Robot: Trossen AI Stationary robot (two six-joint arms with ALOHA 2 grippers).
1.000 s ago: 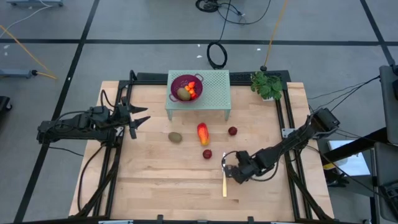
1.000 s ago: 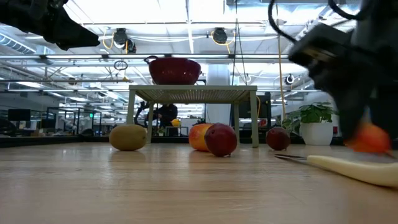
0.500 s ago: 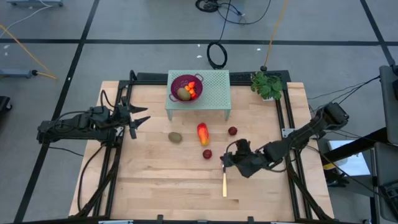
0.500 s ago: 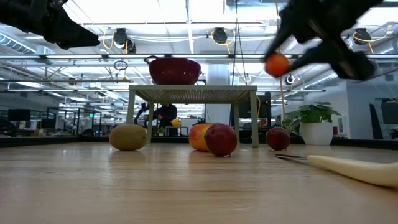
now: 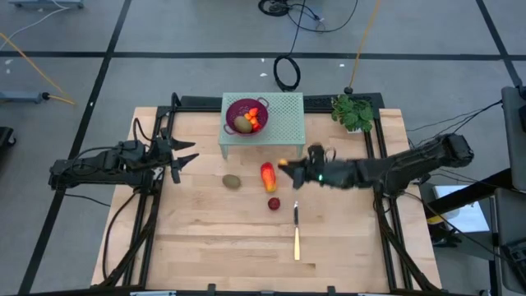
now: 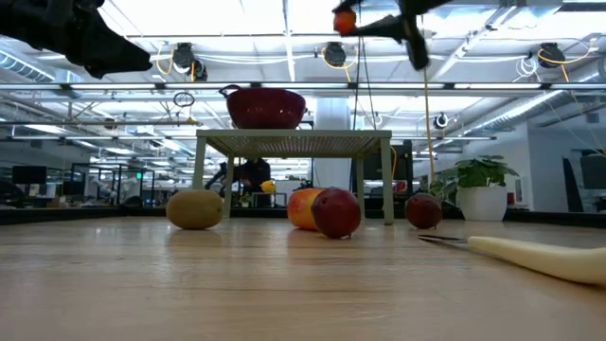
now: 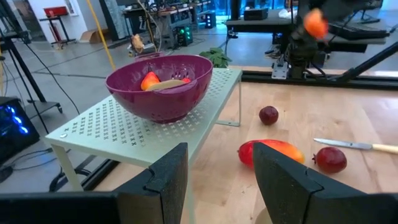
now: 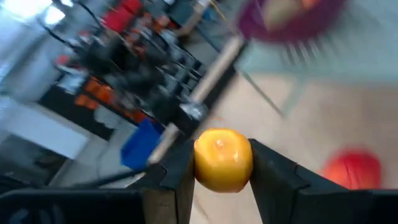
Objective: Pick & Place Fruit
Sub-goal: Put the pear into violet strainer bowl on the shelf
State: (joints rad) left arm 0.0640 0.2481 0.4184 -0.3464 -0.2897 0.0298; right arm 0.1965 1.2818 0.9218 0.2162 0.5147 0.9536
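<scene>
The right claw grips a small round orange toy fruit, carried high, near the purple perforated colander bowl; the transfer step, seemingly; next, centre over that bowl, then release; left claw waits open beside it.

Colander, knife, plant

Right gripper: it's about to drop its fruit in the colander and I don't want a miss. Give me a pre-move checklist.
1. Orange piece held between the right gripper fingers: ok.
2. Gripper above the colander: not ok, it hangs over the table short of the stand.
3. Raised higher than the colander rim: ok in the low view.
4. Room in colander: ok.
5. Left gripper out of the path: ok, at the left edge.
</scene>
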